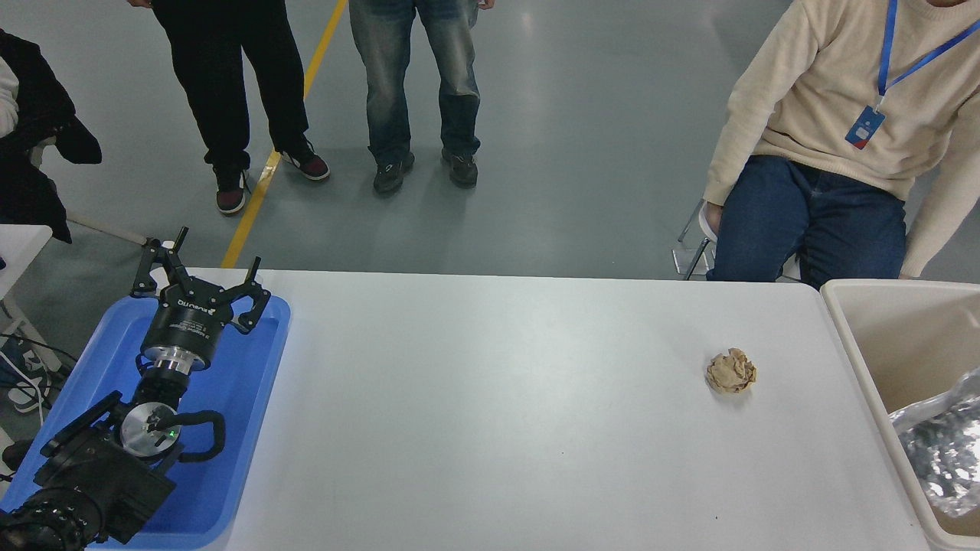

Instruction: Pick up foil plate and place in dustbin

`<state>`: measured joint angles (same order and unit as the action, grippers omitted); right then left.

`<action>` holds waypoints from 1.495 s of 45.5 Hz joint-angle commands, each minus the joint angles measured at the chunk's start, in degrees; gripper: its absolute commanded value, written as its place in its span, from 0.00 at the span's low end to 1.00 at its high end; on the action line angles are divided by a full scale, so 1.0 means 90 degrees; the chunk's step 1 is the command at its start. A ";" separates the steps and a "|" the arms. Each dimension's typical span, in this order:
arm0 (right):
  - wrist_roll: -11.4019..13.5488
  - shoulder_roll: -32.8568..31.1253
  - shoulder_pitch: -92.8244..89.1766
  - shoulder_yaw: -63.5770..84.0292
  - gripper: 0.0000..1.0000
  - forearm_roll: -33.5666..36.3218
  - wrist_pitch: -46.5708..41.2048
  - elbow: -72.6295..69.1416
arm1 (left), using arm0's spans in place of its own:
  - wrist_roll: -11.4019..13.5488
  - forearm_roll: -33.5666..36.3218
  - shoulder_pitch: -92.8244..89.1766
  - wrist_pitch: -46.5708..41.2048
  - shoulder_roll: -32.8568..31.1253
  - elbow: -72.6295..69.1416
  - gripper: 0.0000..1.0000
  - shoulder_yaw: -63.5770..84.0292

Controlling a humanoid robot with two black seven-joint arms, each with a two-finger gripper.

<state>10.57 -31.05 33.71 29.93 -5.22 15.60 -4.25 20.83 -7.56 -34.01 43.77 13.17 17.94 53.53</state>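
Note:
The foil plate [943, 448] is shiny, silver and crinkled. It lies inside the beige dustbin [850, 337] at the table's right end, against its near-left wall, partly cut off by the picture's right edge. No gripper touches it. My left gripper [199, 272] is open and empty, parked over the blue tray at the lower left. My right arm and gripper are out of view.
A shallow blue tray [253, 428] lies at the table's left end under my left arm. A small crumpled brown paper ball [731, 371] sits on the white table near the dustbin. A seated person is at the far right; others stand beyond the far edge.

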 commanded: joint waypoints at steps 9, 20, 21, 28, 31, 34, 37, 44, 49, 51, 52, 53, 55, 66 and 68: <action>0.0008 0.0013 -0.0015 -0.0025 0.77 0.0014 0.0141 -0.0006 | 0.0010 0.0000 0.0000 0.0000 0.0001 -0.0001 1.00 0.0000; 0.0008 -0.0026 0.0034 -0.0045 0.82 0.0014 0.0132 -0.0065 | 0.0000 0.0000 0.0000 0.0000 0.0001 -0.0001 1.00 0.0000; 0.0008 -0.0026 0.0034 -0.0045 0.83 0.0014 0.0141 -0.0094 | 0.0000 0.0000 0.0000 0.0000 0.0001 -0.0001 1.00 0.0000; -0.0002 -0.0152 0.0297 -0.0035 0.91 -0.0103 0.0122 -0.0649 | 0.0000 0.0000 0.0000 0.0000 0.0001 -0.0001 1.00 0.0000; -0.0002 -0.0416 0.0463 -0.0025 0.93 -0.0113 0.0122 -0.1108 | 0.0000 0.0000 0.0000 0.0000 0.0001 -0.0001 1.00 0.0000; -0.0002 -0.0699 0.0736 -0.0025 0.94 -0.0191 0.0112 -0.1703 | 0.0000 0.0000 -0.0010 0.0000 0.0001 0.0009 1.00 0.0000; -0.0002 -0.0992 0.1010 -0.0025 0.95 -0.0347 0.0102 -0.2289 | 0.0000 0.0000 0.0000 0.0000 0.0001 -0.0001 1.00 0.0000; 0.0008 -0.1627 0.1674 0.0033 1.00 -0.0591 0.0054 -0.3705 | 0.0000 0.0000 -0.0010 0.0000 0.0001 -0.0001 1.00 0.0000; 0.0008 -0.2115 0.2152 0.0140 1.00 -0.0766 0.0015 -0.4750 | 0.0000 0.0000 -0.0010 0.0000 -0.0009 -0.0001 1.00 0.0000; 0.0008 -0.2271 0.2347 0.0228 1.00 -0.0942 -0.0034 -0.5121 | 0.0000 0.0000 -0.0010 0.0000 -0.0009 -0.0001 1.00 0.0000; 0.0008 -0.2330 0.2464 0.0287 1.00 -0.1020 -0.0063 -0.5288 | 0.0000 0.0000 -0.0010 0.0000 -0.0009 -0.0001 1.00 0.0000; 0.0008 -0.2389 0.2572 0.0336 1.00 -0.1099 -0.0102 -0.5454 | 0.0000 0.0000 -0.0010 0.0000 -0.0009 -0.0001 1.00 0.0000; 0.0008 -0.2477 0.2796 0.0472 1.00 -0.1216 -0.0161 -0.5757 | 0.0000 0.0000 -0.0010 0.0000 -0.0009 -0.0001 1.00 0.0000; 0.0008 -0.2692 0.4856 0.2219 1.00 -0.1353 -0.1234 -0.7271 | 0.0000 0.0000 -0.0010 0.0000 -0.0009 0.0009 1.00 0.0000; 0.0008 -0.2653 0.5354 0.2658 1.00 -0.1344 -0.1634 -0.7437 | 0.0000 0.0000 -0.0010 0.0000 -0.0009 0.0009 1.00 0.0000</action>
<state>10.63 -52.64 63.65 39.39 -15.66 11.10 -57.86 20.84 -7.56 -34.10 43.77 13.10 17.96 53.53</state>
